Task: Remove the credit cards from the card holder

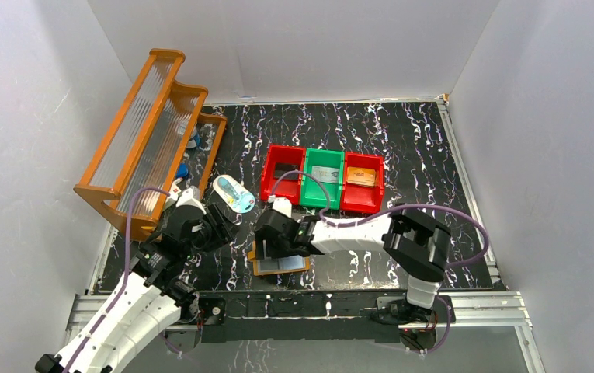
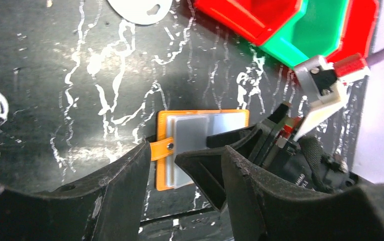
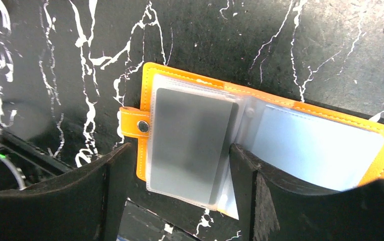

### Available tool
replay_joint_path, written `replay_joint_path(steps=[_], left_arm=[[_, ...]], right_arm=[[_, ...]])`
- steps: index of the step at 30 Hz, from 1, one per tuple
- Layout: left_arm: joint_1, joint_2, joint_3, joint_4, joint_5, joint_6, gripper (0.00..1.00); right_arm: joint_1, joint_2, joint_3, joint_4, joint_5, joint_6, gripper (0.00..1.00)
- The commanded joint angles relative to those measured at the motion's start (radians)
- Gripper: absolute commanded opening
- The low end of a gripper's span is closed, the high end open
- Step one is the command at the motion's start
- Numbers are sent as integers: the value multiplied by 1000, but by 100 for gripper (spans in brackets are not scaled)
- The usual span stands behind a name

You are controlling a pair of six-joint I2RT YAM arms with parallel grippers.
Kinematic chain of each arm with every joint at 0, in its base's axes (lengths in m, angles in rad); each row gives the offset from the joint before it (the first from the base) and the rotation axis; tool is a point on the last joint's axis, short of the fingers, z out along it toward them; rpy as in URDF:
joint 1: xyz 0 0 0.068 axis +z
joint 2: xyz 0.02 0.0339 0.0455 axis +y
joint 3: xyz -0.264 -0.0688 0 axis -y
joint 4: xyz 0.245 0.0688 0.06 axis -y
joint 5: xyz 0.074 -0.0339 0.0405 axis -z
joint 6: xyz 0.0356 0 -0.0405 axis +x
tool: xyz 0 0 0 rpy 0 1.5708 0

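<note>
**Holder lies open, two cards yet to come out**

Nearest the arm bases, the card holder (image 3: 145,95) lies flat on the tabletop (image 1: 402,148), opened like a small book. It is a stitched orange cover, soft-looking, with a short strap (image 3: 129,125) carrying a metal snap stud on one edge. Inside are glossy, slightly wrinkled clear plastic pockets.

Some cards are already out, in the red and green bins. A grey card (image 3: 189,135), matt and round-cornered, sits in the left pocket. A pale blue card (image 3: 315,150), shiny, fills the pocket beside it. I judge opening to be done and two extractions left to do.

The right hand (image 3: 179,150) is over the holder with its fingers spread wide, one on each side of the grey card, and it has hold of nothing. Whether its tips press the plastic I cannot tell. The left hand (image 2: 187,153) is near the strap side, only part open and empty.

Farther back stand the rigid, glossy red and green bins (image 1: 322,179), and to their left lies a pale blue-and-white oval item (image 1: 234,194). Beyond it a wooden rack (image 1: 150,132) with ribbed translucent panels lines the left edge. The tabletop is black with white marble veining.
</note>
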Motion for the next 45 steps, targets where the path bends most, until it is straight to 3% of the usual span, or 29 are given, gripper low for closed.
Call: replay_joint_path(steps=[1,11,25,31,38,45], left_arm=[[1,-6,29,-94,-79,-8,53],[1,-58,31,-106,-104,-16,53],[0,-30,25,-84,-56,-2,54],[1,-5,-23,-3,63,18,56],[0,128,-137,207,327,14,54],[-1,240,-225,381,491,15,48]], right_arm=[[38,99,86,-222,120,-54,78],[88,199,203,-362,206,-57,78],[80,132,102,-219,134,-47,68],[25,50,-57,14,-10,-18,68],[-62,-16,-251,262,-175,73,68],[-93,-21,-327,341,-212,113,68]])
